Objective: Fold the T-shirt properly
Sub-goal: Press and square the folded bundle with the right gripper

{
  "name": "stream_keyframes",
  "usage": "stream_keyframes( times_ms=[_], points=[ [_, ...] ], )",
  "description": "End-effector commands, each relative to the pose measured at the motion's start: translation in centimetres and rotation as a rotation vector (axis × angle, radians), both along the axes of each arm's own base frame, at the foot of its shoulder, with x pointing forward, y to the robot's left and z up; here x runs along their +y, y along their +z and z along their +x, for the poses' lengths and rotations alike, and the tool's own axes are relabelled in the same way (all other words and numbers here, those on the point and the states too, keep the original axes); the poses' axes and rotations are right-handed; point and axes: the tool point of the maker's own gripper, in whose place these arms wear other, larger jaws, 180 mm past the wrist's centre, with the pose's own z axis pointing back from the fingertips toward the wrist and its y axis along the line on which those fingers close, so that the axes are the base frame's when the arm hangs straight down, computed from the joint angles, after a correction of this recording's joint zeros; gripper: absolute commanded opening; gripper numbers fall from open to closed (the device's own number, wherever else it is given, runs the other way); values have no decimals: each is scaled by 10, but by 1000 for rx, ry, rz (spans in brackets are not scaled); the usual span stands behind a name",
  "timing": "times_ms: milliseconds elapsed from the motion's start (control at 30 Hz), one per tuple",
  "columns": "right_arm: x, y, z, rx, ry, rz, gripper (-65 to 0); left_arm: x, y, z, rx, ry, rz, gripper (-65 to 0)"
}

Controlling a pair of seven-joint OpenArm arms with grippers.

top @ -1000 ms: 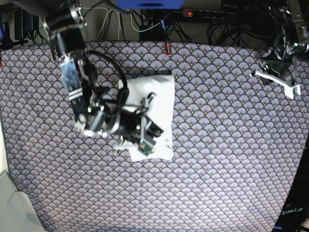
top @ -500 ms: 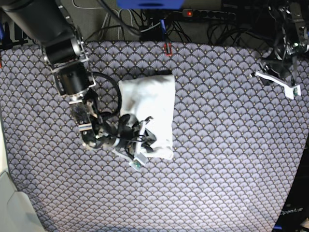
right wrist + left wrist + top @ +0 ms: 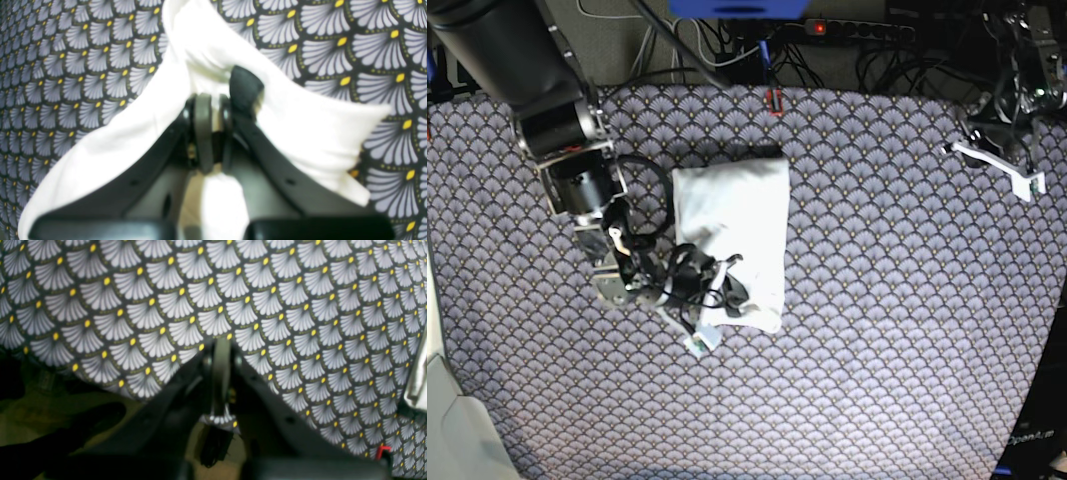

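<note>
Left wrist view: left gripper (image 3: 218, 386) pressed together on nothing, parked above the patterned tablecloth (image 3: 233, 290), presumably idle.

Right wrist view: right gripper (image 3: 213, 110) shut on nothing, pressing down on the T-shirt (image 3: 300, 126), probably to tidy a corner.

Base view: folded white on the cloth left of centre; right arm (image 3: 577, 170) reaching low over its lower left corner.

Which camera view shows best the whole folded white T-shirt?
The base view: the folded white cotton T-shirt lies whole on the patterned cloth. The right wrist view shows only blurred folds around the right gripper. The left wrist view shows only a bit of the T-shirt at its right edge.
</note>
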Motion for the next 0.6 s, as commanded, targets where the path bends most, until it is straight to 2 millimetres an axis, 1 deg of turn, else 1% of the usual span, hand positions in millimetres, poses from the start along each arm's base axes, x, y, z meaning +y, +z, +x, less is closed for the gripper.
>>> stream_keyframes(
  times_ms=[0,100,133,200,267,300,333,400,467,567],
  points=[
    [7,21,15,-53,5,25,-617,4,12,8,-45,-5,21,-648],
    [7,27,18,-62,15,10,-617,0,21,10,-65,-20,27,-648],
    [8,33,19,-76,31,-4,-617,-2,26,12,-79,-27,32,-648],
    [10,46,18,-112,61,-34,-619,1,32,12,-96,-18,40,-648],
    [6,53,7,-145,88,-71,-618,7,33,8,-96,3,44,-648],
    [8,62,1,-178,107,-82,-618,9,33,6,-95,9,43,-648],
    [13,70,-8,-206,127,-91,-618,10,33,5,-94,12,45,-648],
    [8,81,-25,-252,153,-134,-619,12,33,5,-91,15,53,-648],
    [10,91,-49,-288,177,-156,-619,13,33,4,-91,17,55,-648],
    [-1,95,-78,-303,146,-147,-619,14,31,0,-82,17,59,-648]
  ],
)
